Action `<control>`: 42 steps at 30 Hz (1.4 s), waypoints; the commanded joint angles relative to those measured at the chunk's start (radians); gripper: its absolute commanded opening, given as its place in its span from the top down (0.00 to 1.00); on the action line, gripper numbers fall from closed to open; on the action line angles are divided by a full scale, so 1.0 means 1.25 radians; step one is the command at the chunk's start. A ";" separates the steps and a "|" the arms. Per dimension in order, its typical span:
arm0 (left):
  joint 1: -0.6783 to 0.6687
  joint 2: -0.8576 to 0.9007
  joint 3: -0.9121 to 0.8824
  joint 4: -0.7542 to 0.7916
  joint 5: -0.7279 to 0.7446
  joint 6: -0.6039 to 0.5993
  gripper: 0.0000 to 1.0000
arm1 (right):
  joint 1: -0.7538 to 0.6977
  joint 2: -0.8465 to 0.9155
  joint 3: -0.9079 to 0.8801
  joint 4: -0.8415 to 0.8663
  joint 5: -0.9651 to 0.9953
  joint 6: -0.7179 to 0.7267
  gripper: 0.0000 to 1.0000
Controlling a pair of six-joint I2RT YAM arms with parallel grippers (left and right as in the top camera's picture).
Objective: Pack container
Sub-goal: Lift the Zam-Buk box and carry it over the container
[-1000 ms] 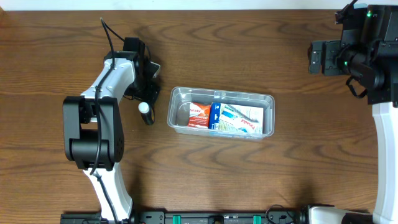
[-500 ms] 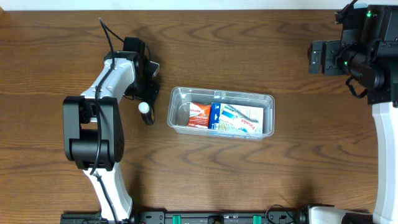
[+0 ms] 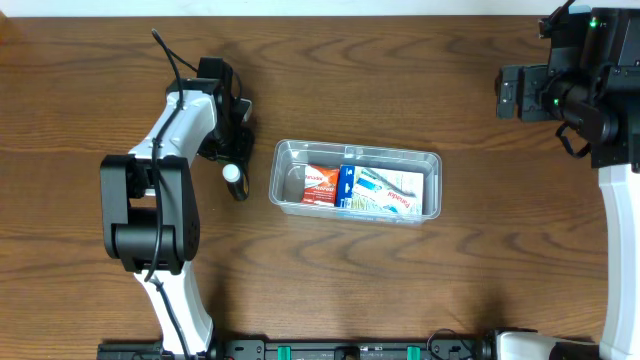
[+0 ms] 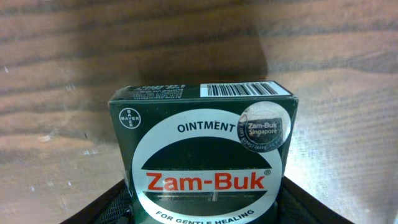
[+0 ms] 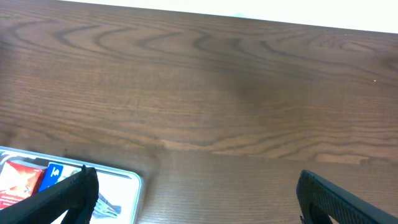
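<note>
A brown wood-grain worktop [image 5: 236, 93] fills the view, with a thin white strip along its far edge at the top. The right gripper [image 5: 199, 202] shows as 2 black fingers [image 5: 68, 196], 1 at the bottom left and 1 at the bottom right, spread wide with bare wood between them. By the left finger lies 1 rounded corner of the clear container [image 5: 135, 182], holding a red box [image 5: 18, 180] and, just beside it, a blue box [image 5: 55, 175].
</note>
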 commanded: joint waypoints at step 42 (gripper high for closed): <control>-0.442 -0.236 0.124 -0.305 0.013 -0.454 0.42 | -0.005 0.001 0.000 0.001 0.005 0.013 0.01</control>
